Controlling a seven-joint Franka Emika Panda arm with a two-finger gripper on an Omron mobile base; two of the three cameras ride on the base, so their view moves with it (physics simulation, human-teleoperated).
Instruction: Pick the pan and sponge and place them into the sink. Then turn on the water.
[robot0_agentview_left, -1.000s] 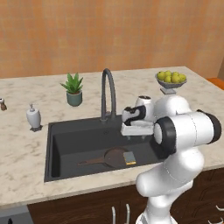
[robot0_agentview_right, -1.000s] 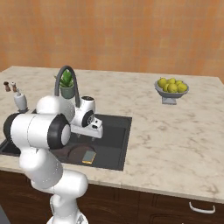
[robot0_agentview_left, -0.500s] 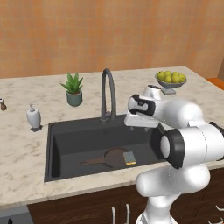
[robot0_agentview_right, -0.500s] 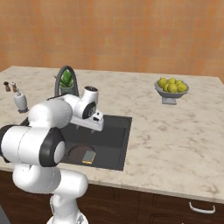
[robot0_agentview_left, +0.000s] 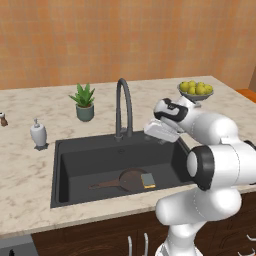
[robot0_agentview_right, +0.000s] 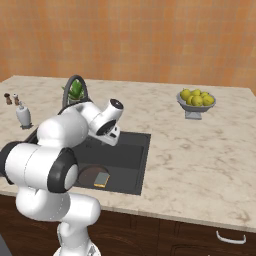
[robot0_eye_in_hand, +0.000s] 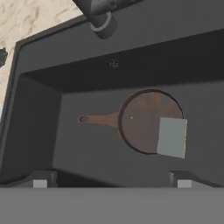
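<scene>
The dark pan (robot0_agentview_left: 127, 180) lies flat on the floor of the sink (robot0_agentview_left: 75, 165), its handle pointing left. The sponge (robot0_agentview_left: 148, 179) rests on the pan's right side. In the hand view I look down on the pan (robot0_eye_in_hand: 140, 120), with the sponge (robot0_eye_in_hand: 172, 137) grey face up, inside the sink (robot0_eye_in_hand: 39, 127). My gripper (robot0_eye_in_hand: 111, 181) hangs open and empty above the sink's right side, just right of the faucet (robot0_agentview_left: 123, 107). No water falls from the spout. From the right, the pan (robot0_agentview_right: 90, 176) and sponge (robot0_agentview_right: 102, 179) lie below my hand.
A potted plant (robot0_agentview_left: 84, 102) and a soap dispenser (robot0_agentview_left: 38, 134) stand left of the faucet. A bowl of lemons (robot0_agentview_left: 196, 90) sits on the counter at the back right. Small shakers (robot0_agentview_right: 11, 98) stand at the far left. The faucet base (robot0_eye_in_hand: 104, 24) is close ahead.
My hand has risen a little and shifted slightly right beside the faucet while the elbow swung down. The jaws stayed wide apart. Pan and sponge have not moved.
</scene>
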